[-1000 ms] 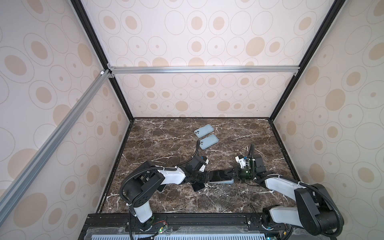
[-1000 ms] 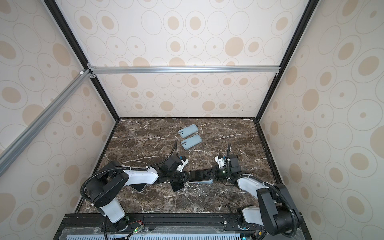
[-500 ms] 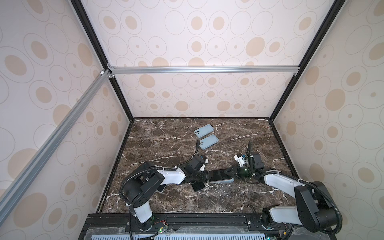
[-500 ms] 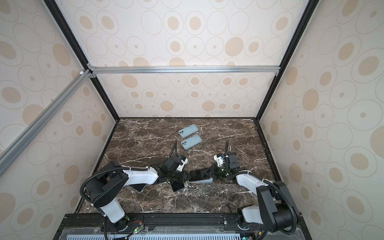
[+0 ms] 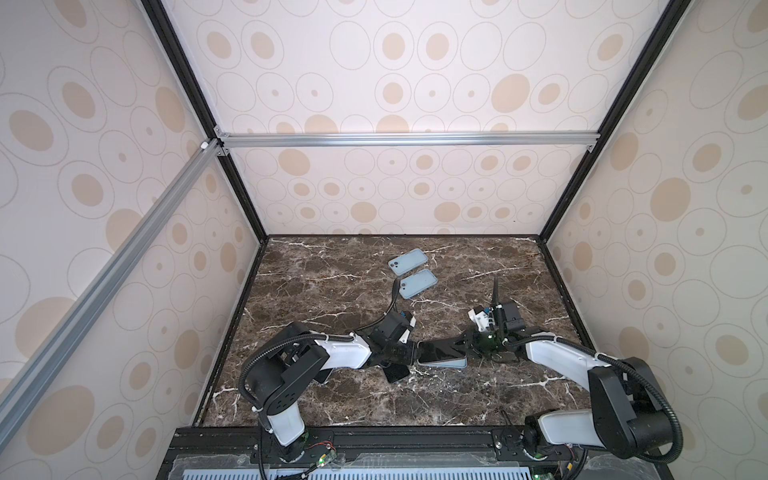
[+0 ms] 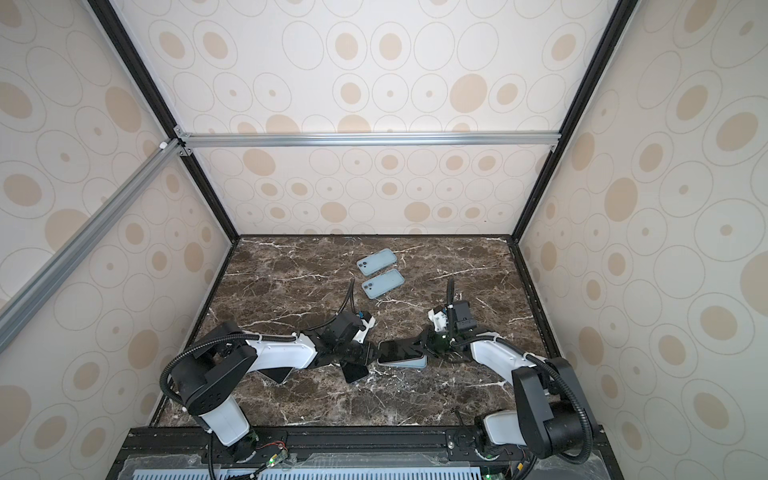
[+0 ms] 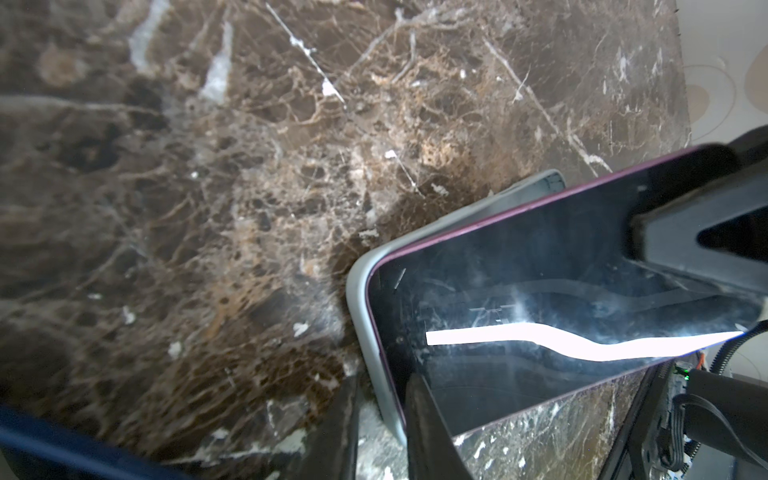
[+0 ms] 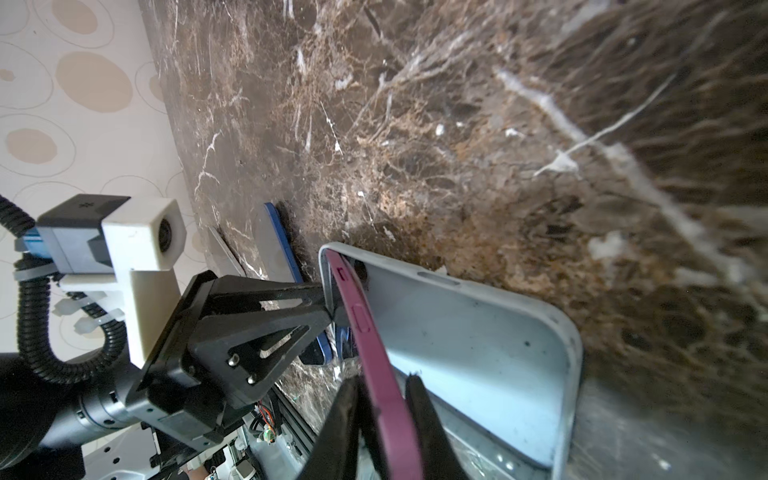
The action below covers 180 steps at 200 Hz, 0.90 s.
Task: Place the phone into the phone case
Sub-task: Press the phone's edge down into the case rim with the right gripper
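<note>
**Phone tilted over its case, gripped from both ends**

In both top views the phone (image 5: 440, 352) (image 6: 401, 350) lies screen-up near the front middle of the table (image 5: 332, 399), over the pale-blue case (image 5: 449, 364). The wrist views show its left end inside the case's rim and its right end lifted clear of the case floor.

The left gripper (image 5: 411, 353) is clamped on the case's left end. One finger (image 7: 424, 419) lies on the screen and the other is outside the end wall.

The right gripper (image 5: 464, 350) straddles the raised end. Its fingers (image 8: 424, 428) flank the phone's edge closely, but whether they press it cannot be told.

A dark-blue slab (image 5: 397, 372) lies flat under the left gripper, just beside the case. The far handset (image 5: 407, 262) and near handset (image 5: 417, 284) lie side by side, close together toward the back.
</note>
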Motion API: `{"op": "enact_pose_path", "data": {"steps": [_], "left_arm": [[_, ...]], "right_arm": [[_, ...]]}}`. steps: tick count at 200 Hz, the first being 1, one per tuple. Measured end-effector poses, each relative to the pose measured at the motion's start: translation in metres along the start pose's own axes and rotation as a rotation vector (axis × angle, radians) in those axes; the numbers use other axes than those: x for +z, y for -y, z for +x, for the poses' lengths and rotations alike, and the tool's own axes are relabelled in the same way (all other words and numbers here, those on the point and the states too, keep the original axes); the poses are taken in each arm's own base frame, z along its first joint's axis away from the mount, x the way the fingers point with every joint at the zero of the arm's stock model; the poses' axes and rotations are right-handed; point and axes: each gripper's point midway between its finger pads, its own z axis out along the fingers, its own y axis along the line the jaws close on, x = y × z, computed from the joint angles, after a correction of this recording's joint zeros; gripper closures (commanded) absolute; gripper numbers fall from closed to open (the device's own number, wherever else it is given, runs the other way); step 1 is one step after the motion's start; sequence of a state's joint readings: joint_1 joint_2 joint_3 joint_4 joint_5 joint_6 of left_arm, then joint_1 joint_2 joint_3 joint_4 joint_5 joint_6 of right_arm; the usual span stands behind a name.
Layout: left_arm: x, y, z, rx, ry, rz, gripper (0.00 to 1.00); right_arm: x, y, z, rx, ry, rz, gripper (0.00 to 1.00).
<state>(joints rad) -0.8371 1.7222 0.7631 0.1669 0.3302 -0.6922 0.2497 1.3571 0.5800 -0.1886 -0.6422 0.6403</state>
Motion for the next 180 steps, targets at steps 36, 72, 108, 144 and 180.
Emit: {"op": "enact_pose_path", "data": {"steps": [36,72,108,144,180], "left_arm": [[0.000,0.000,0.000,0.003,-0.001,0.001,0.79],[0.000,0.001,0.000,0.003,-0.002,0.004,0.79],[0.000,0.003,0.002,0.002,-0.010,0.017,0.79],[0.000,0.007,0.005,-0.006,-0.028,0.038,0.79],[0.000,0.007,0.007,-0.008,-0.033,0.044,0.79]], "right_arm": [[-0.003,0.005,0.000,0.003,-0.006,0.049,0.75],[-0.003,0.010,0.002,0.007,-0.012,0.071,0.74],[-0.003,0.009,0.002,-0.005,-0.004,0.057,0.82],[-0.003,-0.002,0.000,-0.055,0.022,-0.009,0.84],[0.000,-0.003,0.001,-0.079,0.028,-0.042,0.82]]}}
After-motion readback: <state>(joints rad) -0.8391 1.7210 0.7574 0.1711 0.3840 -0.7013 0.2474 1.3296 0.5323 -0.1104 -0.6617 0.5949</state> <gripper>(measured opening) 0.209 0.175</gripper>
